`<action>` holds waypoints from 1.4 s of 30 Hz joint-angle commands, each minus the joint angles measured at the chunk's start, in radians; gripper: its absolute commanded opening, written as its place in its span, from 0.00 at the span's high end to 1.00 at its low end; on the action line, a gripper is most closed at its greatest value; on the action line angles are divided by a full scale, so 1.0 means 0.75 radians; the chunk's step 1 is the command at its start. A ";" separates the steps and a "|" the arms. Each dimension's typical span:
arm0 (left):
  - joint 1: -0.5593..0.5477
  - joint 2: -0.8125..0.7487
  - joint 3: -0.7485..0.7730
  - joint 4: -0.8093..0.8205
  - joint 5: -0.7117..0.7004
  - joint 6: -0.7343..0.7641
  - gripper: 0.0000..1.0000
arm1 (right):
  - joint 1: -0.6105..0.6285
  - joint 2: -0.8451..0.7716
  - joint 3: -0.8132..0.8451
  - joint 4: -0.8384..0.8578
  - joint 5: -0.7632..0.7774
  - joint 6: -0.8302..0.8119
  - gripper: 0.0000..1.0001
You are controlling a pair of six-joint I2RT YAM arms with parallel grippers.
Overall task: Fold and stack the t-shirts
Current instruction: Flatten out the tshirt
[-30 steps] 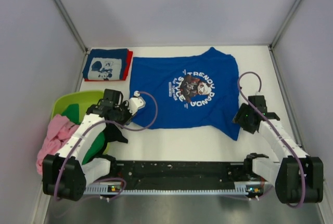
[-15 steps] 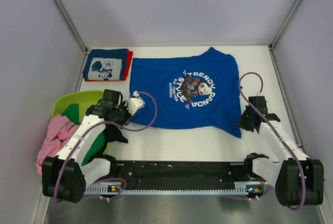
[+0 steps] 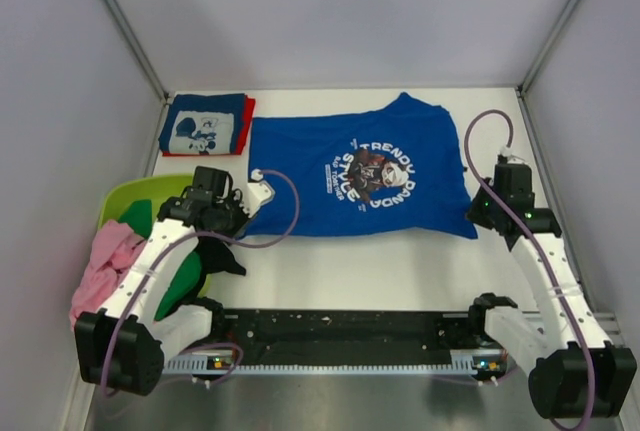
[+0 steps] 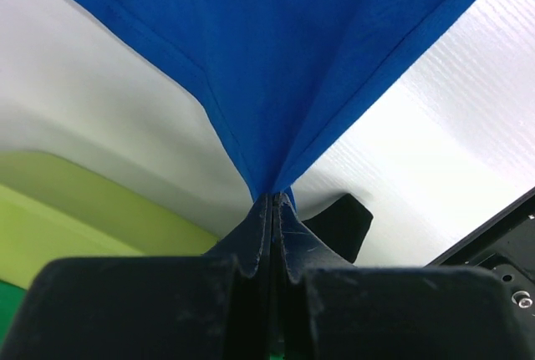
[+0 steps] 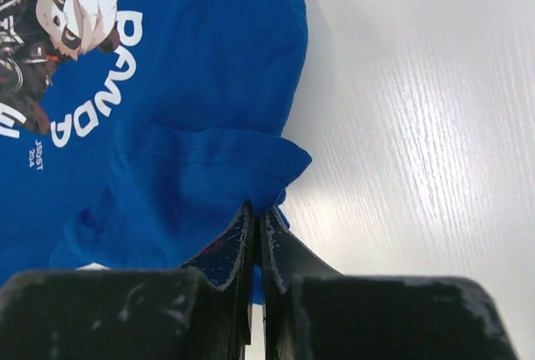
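A royal blue t-shirt [image 3: 350,176] with a panda print lies spread on the white table. My left gripper [image 3: 243,213] is shut on its near left corner [image 4: 267,109], the cloth pulled taut from the fingertips. My right gripper [image 3: 478,217] is shut on the near right corner [image 5: 201,176], lifted a little off the table. A folded navy tee [image 3: 204,123] with white cartoon print rests on a red one [image 3: 249,121] at the back left. A pink tee [image 3: 100,269] and a green tee [image 3: 172,281] hang from the tub.
A lime-green plastic tub [image 3: 135,201] sits at the left edge, beside my left arm [image 3: 150,261]. Grey walls close in left, right and behind. The black base rail [image 3: 340,336] runs along the near edge.
My right gripper has closed on the shirt's near right corner and drawn it right and up, stretching the hem. The left gripper shifted slightly back, still holding its corner.
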 commanded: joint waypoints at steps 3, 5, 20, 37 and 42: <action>-0.003 -0.015 -0.018 0.014 -0.036 -0.006 1.00 | 0.012 0.039 -0.138 0.123 -0.177 0.010 0.96; -0.003 0.009 -0.024 0.031 -0.020 -0.019 1.00 | 0.077 0.084 -0.206 0.213 -0.243 0.067 0.93; -0.003 0.019 -0.045 0.055 -0.011 -0.025 1.00 | 1.079 0.484 -0.047 0.185 0.117 0.122 0.68; -0.003 0.030 -0.047 0.073 -0.038 -0.015 1.00 | 1.684 0.742 0.328 -0.038 0.452 -0.172 0.41; -0.003 0.034 -0.047 0.078 -0.036 -0.013 1.00 | 1.738 0.655 0.320 0.048 0.440 -0.232 0.41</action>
